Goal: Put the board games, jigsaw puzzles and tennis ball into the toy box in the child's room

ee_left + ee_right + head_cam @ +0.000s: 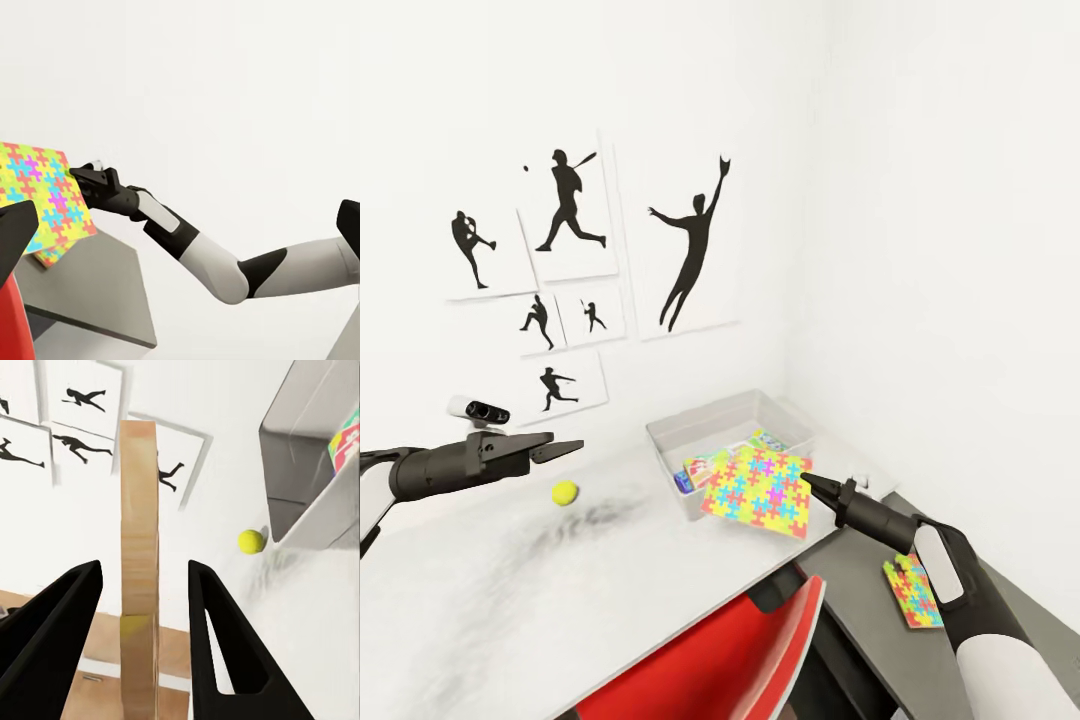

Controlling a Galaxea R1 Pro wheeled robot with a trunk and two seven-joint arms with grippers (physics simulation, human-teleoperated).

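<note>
Right fingers (807, 483) grip jigsaw puzzle (758, 492) above toy box (680, 436).

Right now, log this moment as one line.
right gripper: holds jigsaw puzzle at toy box rim | left gripper: free above tennis ball | second jigsaw: lower desk | board games: in box

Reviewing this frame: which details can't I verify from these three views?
- Toy box contents, head view: the held jigsaw puzzle covers part of the games inside.
- Right gripper contact, right wrist view: fingers look apart from the sheet's edge.
- Second jigsaw puzzle, head view: partly behind the right forearm.
</note>
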